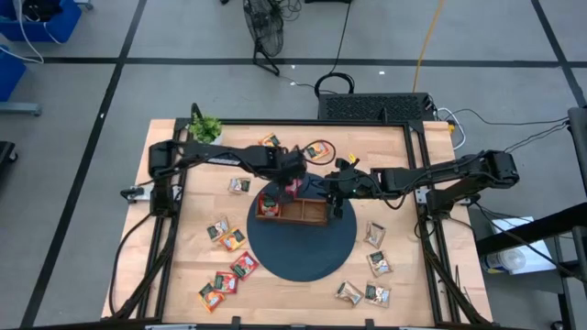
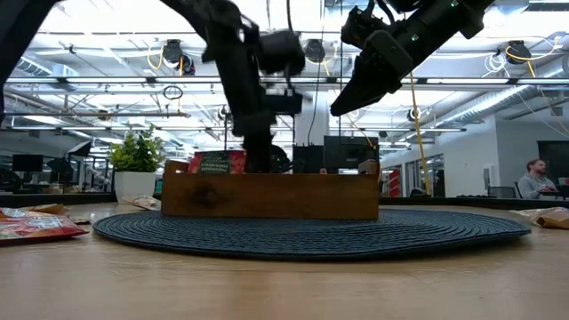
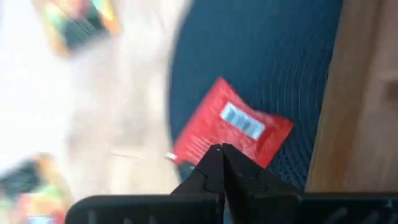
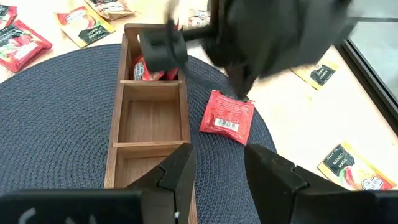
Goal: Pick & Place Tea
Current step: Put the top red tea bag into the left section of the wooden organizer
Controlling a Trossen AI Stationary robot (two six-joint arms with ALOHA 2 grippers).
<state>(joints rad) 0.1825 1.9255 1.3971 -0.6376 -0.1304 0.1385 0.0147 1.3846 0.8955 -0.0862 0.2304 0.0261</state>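
Red tea sachet (image 4: pixel 227 116) lay loose on the mat below the shut left hand (image 3: pixel 221 152), while the right hand (image 4: pixel 217 165) hung spread nearby.

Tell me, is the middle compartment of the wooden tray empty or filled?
Empty: the right wrist view shows bare wood in the middle compartment of the wooden tray.
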